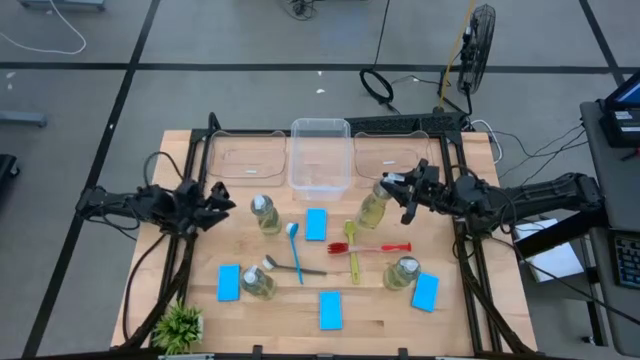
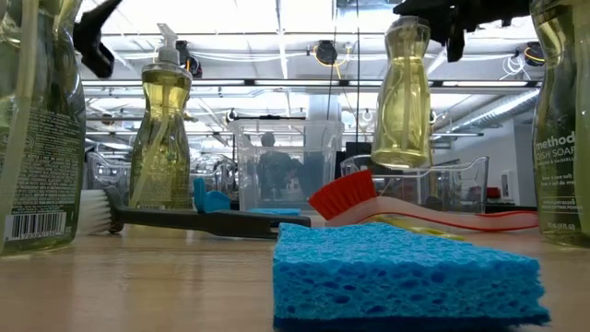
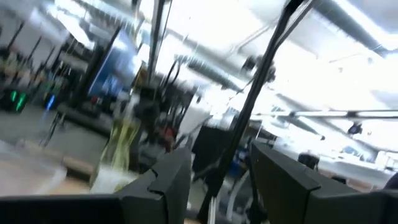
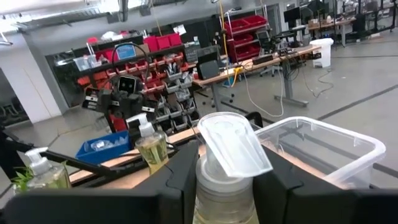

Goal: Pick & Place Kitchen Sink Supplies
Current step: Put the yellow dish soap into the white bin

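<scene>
My right gripper (image 1: 398, 192) is shut on a clear bottle of yellow-green liquid (image 1: 374, 208), which hangs above the table in the low view (image 2: 401, 101). Three more bottles (image 1: 265, 214) (image 1: 258, 282) (image 1: 402, 272) stand on their bases on the wood. Several blue sponges lie flat, one at mid-table (image 1: 316, 224). Blue (image 1: 295, 250), red (image 1: 378, 247), yellow-green (image 1: 353, 258) and grey (image 1: 305, 269) brushes lie in the middle. My left gripper (image 1: 216, 200) is open with nothing in it at the table's left, and nothing shows between its fingers in its wrist view (image 3: 214, 193). My right gripper pinches the bottle's neck just under the white pump head (image 4: 225, 177) between its two fingers (image 4: 179, 180). They come in about level from the table's right side. The bottle hangs below them, lifted clear of the table and slightly tilted, its base (image 2: 403, 159) in the air.
Clear plastic bins stand along the far edge: a deep one in the middle (image 1: 320, 155) and shallow ones on either side (image 1: 248, 160) (image 1: 392, 158). A small green plant (image 1: 180, 326) sits at the near left corner. A black frame (image 1: 455, 150) rims the table.
</scene>
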Tool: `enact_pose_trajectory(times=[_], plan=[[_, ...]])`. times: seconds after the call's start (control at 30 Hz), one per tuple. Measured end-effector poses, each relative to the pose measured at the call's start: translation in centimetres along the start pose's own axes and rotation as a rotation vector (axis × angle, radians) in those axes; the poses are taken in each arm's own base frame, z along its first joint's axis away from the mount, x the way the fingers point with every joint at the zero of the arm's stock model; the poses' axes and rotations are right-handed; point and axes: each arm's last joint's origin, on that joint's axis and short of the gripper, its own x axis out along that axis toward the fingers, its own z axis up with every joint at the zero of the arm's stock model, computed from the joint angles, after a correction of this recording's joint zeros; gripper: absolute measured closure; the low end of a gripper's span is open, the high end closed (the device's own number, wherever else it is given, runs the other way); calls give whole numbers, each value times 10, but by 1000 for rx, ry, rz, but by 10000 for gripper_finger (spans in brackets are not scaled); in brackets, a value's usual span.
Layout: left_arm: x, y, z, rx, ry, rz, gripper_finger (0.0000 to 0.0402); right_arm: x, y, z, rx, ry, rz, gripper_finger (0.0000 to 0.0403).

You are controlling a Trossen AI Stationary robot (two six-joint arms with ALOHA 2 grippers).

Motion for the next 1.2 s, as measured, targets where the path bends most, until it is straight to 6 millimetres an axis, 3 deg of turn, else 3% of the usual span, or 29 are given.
enact_pose_trajectory(times=[0.2,0.6,0.77,0.97,1.2], plan=[[-1,-5,11,31,-111,-49,231,0,0,0,9,-1,2,301],[-2,-7,16,28,-166,-71,231,0,0,0,9,-1,3,301],[5,-10,27,89,-200,9,231,0,0,0,9,-2,4,301],[38,-22,56,198,-54,149,231,0,1,3,20,-23,9,301],[104,-34,81,264,168,268,231,3,3,3,28,-40,19,301]])
